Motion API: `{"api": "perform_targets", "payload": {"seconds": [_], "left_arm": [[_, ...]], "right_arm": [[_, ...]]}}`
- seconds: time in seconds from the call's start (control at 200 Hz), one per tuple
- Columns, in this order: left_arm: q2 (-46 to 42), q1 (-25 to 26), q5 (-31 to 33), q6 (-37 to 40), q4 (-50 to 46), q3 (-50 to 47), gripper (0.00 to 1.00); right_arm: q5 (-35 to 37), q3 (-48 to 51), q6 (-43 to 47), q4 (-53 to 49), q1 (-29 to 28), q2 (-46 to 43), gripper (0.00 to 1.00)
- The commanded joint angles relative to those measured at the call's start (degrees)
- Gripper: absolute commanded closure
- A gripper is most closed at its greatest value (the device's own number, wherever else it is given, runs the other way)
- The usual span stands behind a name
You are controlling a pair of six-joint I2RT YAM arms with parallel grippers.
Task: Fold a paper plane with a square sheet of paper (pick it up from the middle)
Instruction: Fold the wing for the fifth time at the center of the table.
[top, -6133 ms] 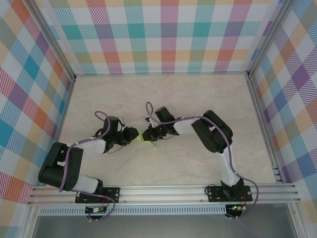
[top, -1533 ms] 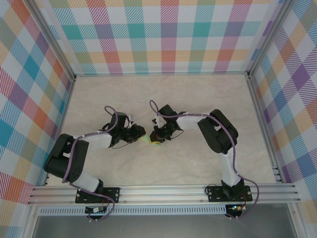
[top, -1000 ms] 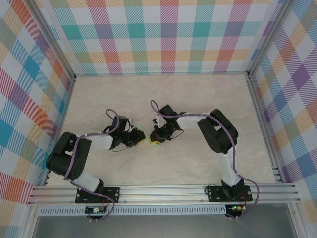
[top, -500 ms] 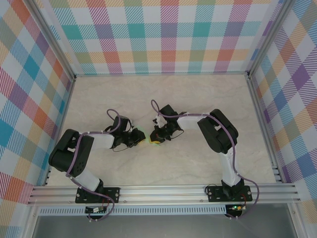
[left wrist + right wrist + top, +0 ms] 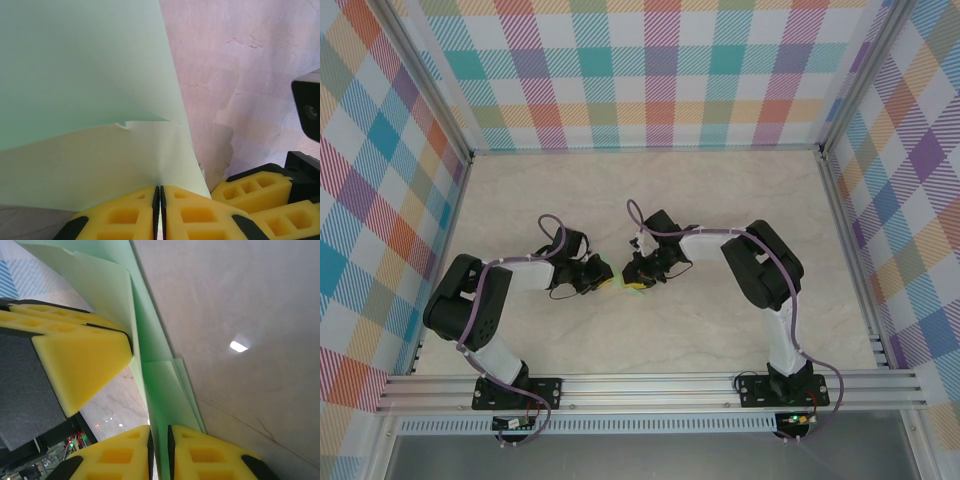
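The square sheet of paper (image 5: 626,286) is a small folded pale-green piece held off the table between the two grippers. My left gripper (image 5: 611,279) is shut on one edge; in the left wrist view the green paper (image 5: 90,75) rises straight out of its closed pads (image 5: 160,202). From the other side comes my right gripper (image 5: 634,277), its jaws (image 5: 159,442) a narrow slit apart. Layered green folds (image 5: 161,385) stand in that slit. The left gripper's yellow finger (image 5: 75,357) presses the paper just above. No paper plane shape can be made out.
The marble-patterned table (image 5: 720,200) lies inside an aluminium frame with checked walls on three sides. The right gripper's yellow fingers (image 5: 255,192) sit close beside the left one. Both arms reach in from the near rail (image 5: 640,385).
Over the last seconds the two grippers have shifted a little to the right with the paper. The left arm's elbow has swung toward the back. The right arm has hardly moved in the last second.
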State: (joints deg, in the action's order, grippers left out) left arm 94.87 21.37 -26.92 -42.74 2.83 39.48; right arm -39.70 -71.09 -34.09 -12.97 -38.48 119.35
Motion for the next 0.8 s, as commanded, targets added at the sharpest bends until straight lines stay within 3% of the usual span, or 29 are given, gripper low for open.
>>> {"api": "perform_targets", "payload": {"seconds": [0.0,0.175,0.475,0.795], "left_arm": [[1.9,0.8,3.0,0.6,-3.8,0.3,0.87],[2.1,0.8,3.0,0.9,-4.1,0.5,0.88],[2.0,0.8,3.6,0.7,-5.0,1.1,0.88],[2.5,0.8,3.7,0.6,-5.7,1.6,0.88]], "right_arm": [[-0.7,1.8,-0.3,-1.0,0.9,-3.1,0.82],[-1.1,3.2,0.0,-1.3,0.9,-4.7,0.82],[0.5,4.1,2.0,-3.3,0.8,-2.4,0.91],[3.9,2.6,3.1,-6.7,0.9,-2.8,0.88]]}}
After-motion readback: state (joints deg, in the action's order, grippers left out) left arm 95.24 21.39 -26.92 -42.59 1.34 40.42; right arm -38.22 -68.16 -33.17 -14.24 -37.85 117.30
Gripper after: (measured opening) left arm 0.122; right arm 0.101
